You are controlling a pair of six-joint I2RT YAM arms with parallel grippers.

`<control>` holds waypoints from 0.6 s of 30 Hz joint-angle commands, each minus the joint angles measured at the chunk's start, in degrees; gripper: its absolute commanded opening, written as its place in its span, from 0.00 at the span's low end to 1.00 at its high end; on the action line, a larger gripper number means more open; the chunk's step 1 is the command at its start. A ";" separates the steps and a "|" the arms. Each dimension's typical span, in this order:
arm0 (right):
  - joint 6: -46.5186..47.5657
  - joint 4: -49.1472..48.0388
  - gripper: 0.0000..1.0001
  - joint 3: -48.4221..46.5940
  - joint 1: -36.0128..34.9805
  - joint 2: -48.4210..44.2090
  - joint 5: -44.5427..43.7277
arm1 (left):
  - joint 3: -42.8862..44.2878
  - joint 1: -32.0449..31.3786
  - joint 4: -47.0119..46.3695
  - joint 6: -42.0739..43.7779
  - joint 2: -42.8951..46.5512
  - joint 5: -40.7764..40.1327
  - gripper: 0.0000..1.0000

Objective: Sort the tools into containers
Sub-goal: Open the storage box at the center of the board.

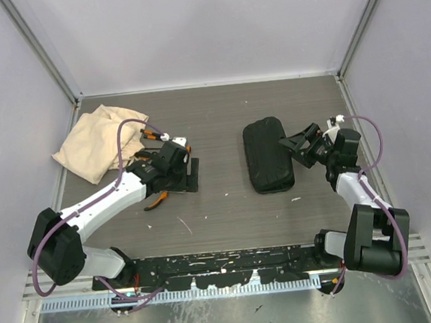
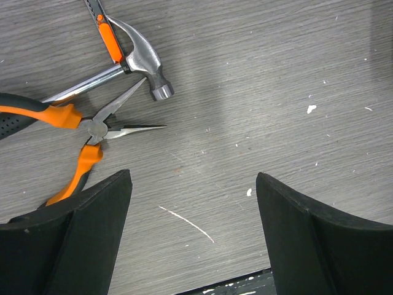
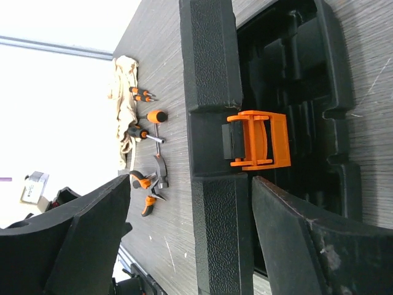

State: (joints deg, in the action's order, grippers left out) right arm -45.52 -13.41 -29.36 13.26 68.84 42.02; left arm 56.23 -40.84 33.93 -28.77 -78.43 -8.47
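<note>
- grey wood-grain table [image 1: 219,116] with white flecks, closed in by pale walls [image 1: 189,28].
- top view: a beige cloth bag [image 1: 93,142] lies far left and a black case [image 1: 268,155] is right of the middle. the tools [image 1: 157,201] lie beside the bag, mostly hidden under the left arm.
- the left wrist view shows the pliers [image 2: 92,129], tips parted, just beside the hammer [image 2: 144,61] head. the left gripper [image 2: 193,184] is spread, with bare table between its fingers.
- only the right wrist view shows the orange latch [image 3: 258,140] on the case rim. the right gripper [image 3: 190,179] stands spread over that rim, pinching nothing.
- far behind, screwdrivers [image 3: 141,94] lie next to the bag.
</note>
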 commanded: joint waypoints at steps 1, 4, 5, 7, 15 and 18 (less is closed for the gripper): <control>1.95 0.58 0.82 -3.41 -0.20 -3.22 2.39 | 2.72 0.29 -2.26 0.91 -0.04 0.86 0.83; 1.16 -0.04 0.79 -4.11 -0.48 -4.10 4.01 | 2.99 0.25 -2.52 0.84 -0.51 1.15 0.83; 0.17 -0.97 0.78 -4.22 -0.98 -4.20 4.86 | 3.12 0.28 -2.62 0.83 -0.72 1.25 0.83; -0.81 -1.77 0.78 -4.73 -2.07 -4.64 5.13 | 3.27 0.25 -2.68 0.75 -0.92 1.38 0.83; -1.84 -0.84 0.78 -8.34 -11.01 -4.63 0.77 | 2.65 0.29 -2.73 0.66 -0.70 1.34 0.83; -2.75 -2.00 0.78 -8.76 -15.39 -3.59 -1.72 | 2.11 0.27 -2.64 0.57 -0.11 0.99 0.83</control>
State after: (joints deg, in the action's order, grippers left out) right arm -46.72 -12.12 -35.42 2.26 64.93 42.61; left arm 57.21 -40.84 33.10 -28.77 -79.50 -7.46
